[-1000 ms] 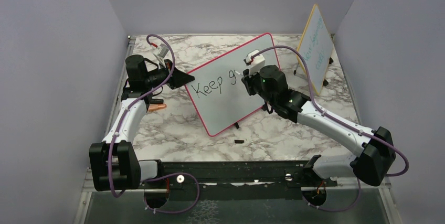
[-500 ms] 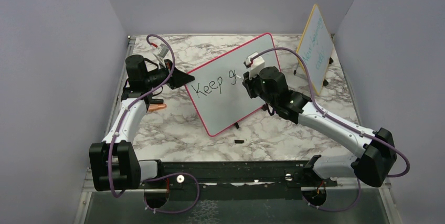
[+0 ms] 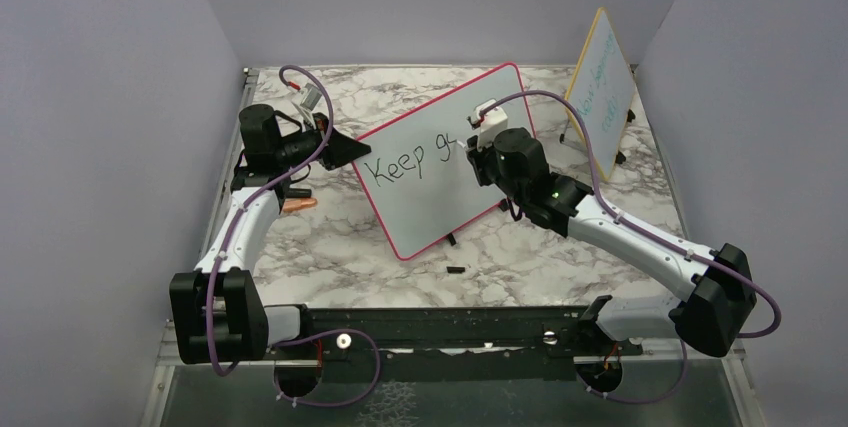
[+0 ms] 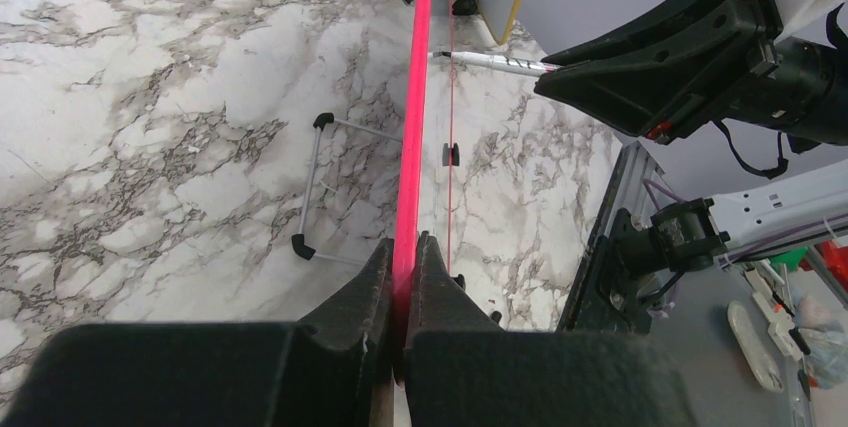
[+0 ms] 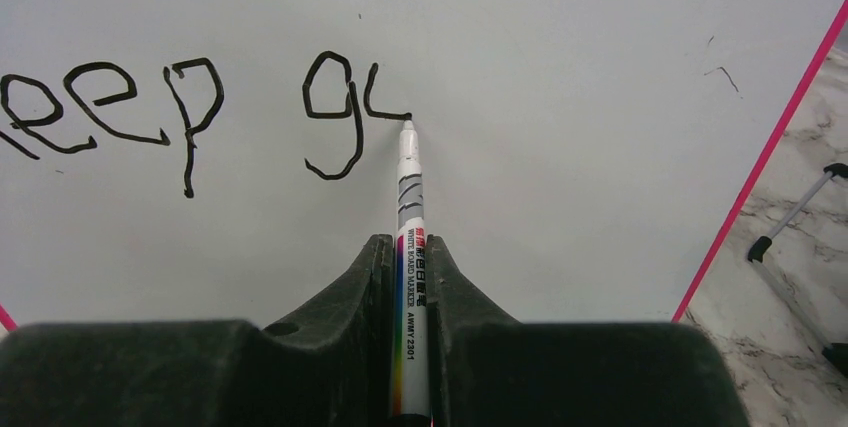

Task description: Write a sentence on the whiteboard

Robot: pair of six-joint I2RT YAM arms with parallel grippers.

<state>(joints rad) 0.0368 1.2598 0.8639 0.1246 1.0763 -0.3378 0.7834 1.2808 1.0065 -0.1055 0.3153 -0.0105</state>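
The whiteboard (image 3: 430, 197) with a pink-red frame stands tilted mid-table. My left gripper (image 3: 340, 150) is shut on its left edge; in the left wrist view the frame (image 4: 410, 147) runs between the jaws of the left gripper (image 4: 404, 265). My right gripper (image 3: 480, 152) is shut on a white marker (image 5: 409, 267), whose tip touches the board. The sentence (image 5: 200, 112) reads "Keep g" plus an unfinished curved stroke in black; it also shows in the top view (image 3: 408, 161).
A yellow-framed board (image 3: 600, 87) with teal writing stands at the back right. A small orange object (image 3: 298, 205) lies by the left arm. A small black piece (image 3: 455, 270) lies in front of the whiteboard. The board's wire foot (image 4: 315, 187) rests on the marble.
My right gripper has shifted slightly right along the board with the marker, and a new curved stroke has appeared after the "g". The left arm has not moved.
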